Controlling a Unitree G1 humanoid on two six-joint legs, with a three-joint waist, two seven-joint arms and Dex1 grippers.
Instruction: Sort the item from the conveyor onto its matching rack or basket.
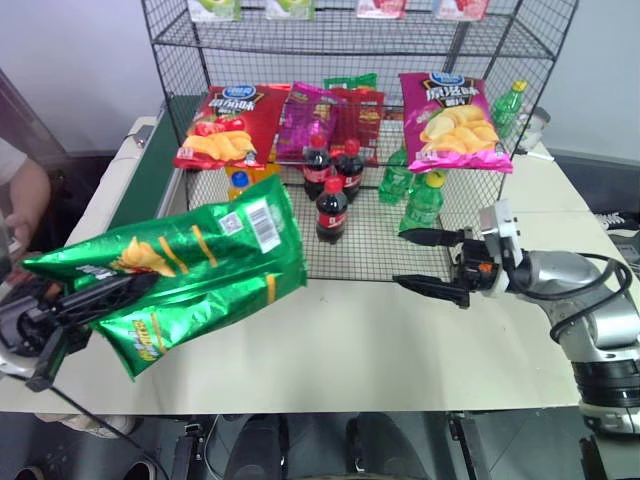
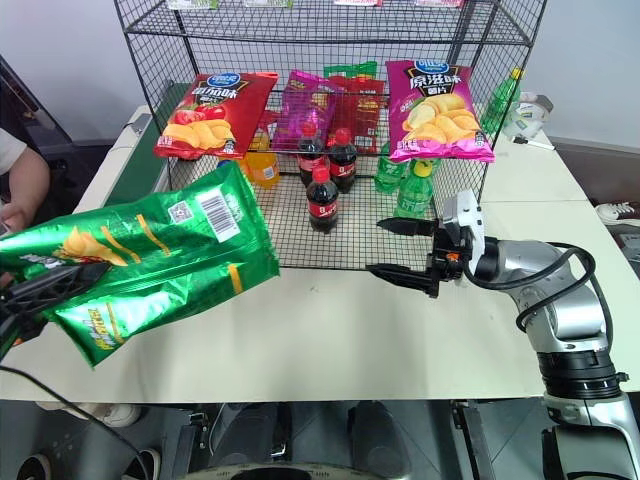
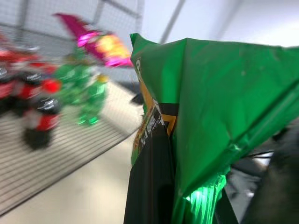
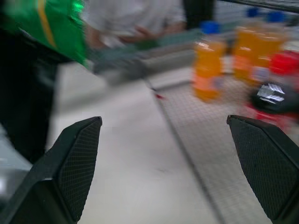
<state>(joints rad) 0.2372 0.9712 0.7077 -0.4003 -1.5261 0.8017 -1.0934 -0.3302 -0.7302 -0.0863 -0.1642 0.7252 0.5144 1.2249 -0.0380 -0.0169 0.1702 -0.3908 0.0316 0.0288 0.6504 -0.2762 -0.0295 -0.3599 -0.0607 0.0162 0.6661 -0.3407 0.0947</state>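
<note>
Left gripper (image 1: 105, 295) clamped tight on the green crisp bag (image 1: 190, 270), glossy crinkly foil w/ barcode panel, held up off the beige table (image 1: 350, 350). Right gripper (image 1: 425, 262) spread wide, nothing in it, ribbed black pads. Black wire-grid rack (image 1: 350, 30) behind: cola bottles (image 1: 331, 208), green bottles (image 1: 422, 200), red bag (image 1: 225, 125) & magenta bag (image 1: 452, 120) up on a tier.
</note>
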